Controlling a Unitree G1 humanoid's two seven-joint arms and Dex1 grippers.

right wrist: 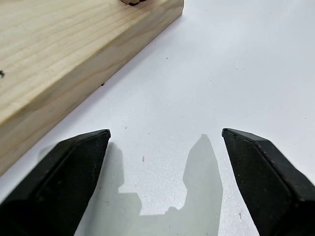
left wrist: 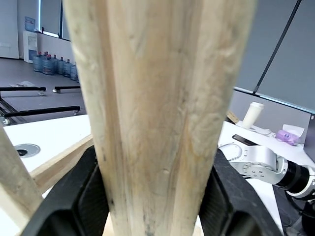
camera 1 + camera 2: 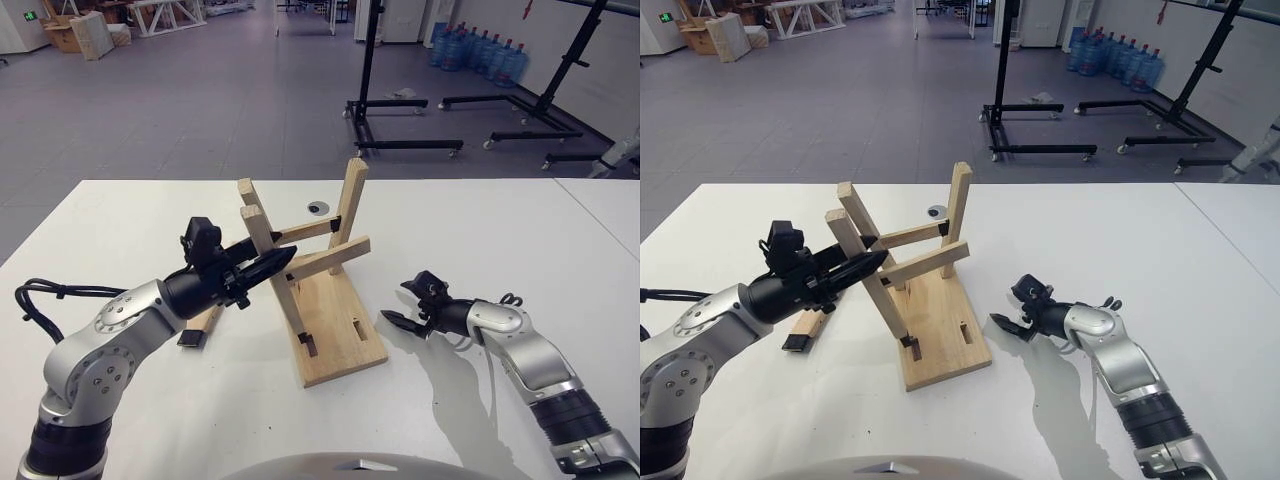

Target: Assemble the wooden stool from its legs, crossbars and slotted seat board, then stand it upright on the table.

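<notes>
left jaws clamped on grainy square leg [image 3: 290, 305] | right jaws spread wide — empty, beside seat board [image 3: 342, 345]

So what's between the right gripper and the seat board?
Only bare white table separates the right gripper from the seat board, seen in the right wrist view.

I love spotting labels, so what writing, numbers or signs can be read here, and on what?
Nothing can be read.
Small green sign in the hall behind: too small.
Labels on the blue water jugs: blurred.
Pale wooden slotted seat board and wooden leg: no print.
</notes>
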